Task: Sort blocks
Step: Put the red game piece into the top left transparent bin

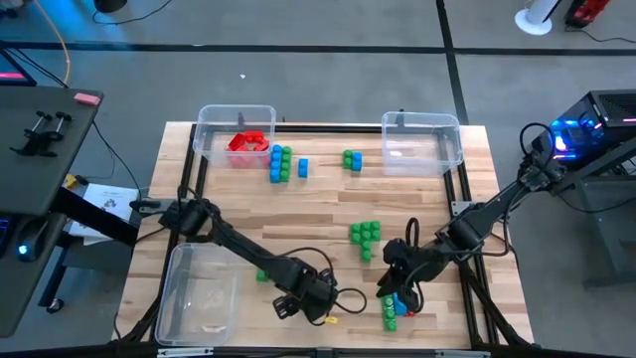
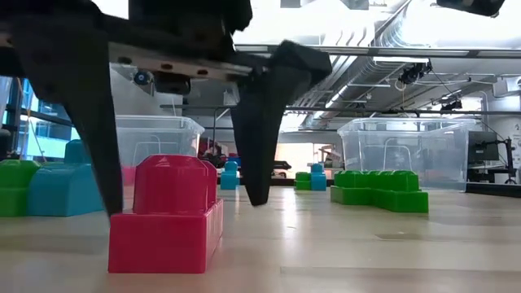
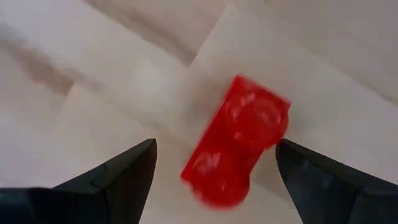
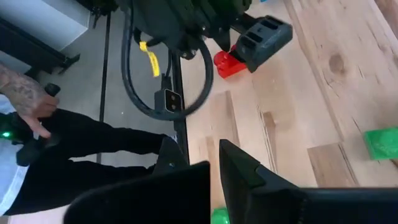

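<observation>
- A robotics lab or industrial test space.
- Bare ceiling ducts point(image 2: 383, 37) and pipes run above the table point(image 1: 328, 214).
- Grey concrete floor point(image 1: 298, 25), cables, and a lit computer tower point(image 1: 586, 124) beside the bench.
- A seated person point(image 4: 37, 149) beyond the right fingers holds a controller.

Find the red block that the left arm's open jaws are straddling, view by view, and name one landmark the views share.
High view: hidden under the left gripper, bottom centre.
Low view: red block in the left foreground, between two dark fingers.
Left wrist view: centre, jaws open on either side.
Right wrist view: small, top centre, beneath the left gripper.
Shared landmark: the left gripper itself.
</observation>
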Controlling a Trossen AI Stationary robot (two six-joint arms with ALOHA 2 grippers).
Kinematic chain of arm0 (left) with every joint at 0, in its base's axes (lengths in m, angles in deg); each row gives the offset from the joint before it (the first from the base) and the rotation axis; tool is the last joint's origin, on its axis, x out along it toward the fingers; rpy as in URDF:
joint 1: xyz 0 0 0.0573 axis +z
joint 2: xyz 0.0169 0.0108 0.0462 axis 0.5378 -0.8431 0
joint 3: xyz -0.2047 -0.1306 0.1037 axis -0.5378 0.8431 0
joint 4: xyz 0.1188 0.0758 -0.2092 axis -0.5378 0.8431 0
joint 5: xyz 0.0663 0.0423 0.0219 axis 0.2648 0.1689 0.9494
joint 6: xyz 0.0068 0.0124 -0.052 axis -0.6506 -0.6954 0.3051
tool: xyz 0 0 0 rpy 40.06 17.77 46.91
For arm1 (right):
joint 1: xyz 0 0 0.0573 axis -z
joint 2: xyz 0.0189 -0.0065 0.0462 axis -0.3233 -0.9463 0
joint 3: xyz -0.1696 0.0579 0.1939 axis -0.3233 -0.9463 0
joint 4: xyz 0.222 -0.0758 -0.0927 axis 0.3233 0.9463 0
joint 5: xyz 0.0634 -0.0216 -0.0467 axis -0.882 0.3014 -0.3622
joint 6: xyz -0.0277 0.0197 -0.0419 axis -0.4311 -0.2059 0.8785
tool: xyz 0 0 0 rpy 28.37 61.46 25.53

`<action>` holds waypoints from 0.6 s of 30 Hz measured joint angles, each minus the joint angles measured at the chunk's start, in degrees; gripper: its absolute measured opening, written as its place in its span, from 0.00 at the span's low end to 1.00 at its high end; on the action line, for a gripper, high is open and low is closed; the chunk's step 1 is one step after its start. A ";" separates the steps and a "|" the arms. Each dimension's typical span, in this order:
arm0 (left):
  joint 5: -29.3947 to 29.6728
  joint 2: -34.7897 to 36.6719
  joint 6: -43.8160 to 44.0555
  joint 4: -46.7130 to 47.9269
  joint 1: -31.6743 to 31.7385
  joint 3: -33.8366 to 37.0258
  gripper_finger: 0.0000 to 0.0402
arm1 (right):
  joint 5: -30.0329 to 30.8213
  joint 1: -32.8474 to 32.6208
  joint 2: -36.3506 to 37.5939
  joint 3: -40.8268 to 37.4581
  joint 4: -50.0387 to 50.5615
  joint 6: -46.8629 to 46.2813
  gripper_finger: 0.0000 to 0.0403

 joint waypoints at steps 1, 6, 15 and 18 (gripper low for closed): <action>-0.78 -0.29 0.17 -0.21 0.10 0.00 0.78 | 0.02 0.00 0.01 0.00 -0.11 -0.08 0.00; -2.20 -1.30 1.42 0.60 0.42 0.00 0.76 | 0.38 0.00 0.01 0.00 -0.45 -0.25 0.00; -2.20 -1.41 4.87 -0.55 -0.09 0.01 0.30 | 2.00 0.00 0.01 0.00 -0.51 -0.58 0.00; -2.13 -1.48 8.35 1.22 0.32 -1.39 0.21 | 2.44 0.00 0.01 0.00 -0.51 -0.56 0.00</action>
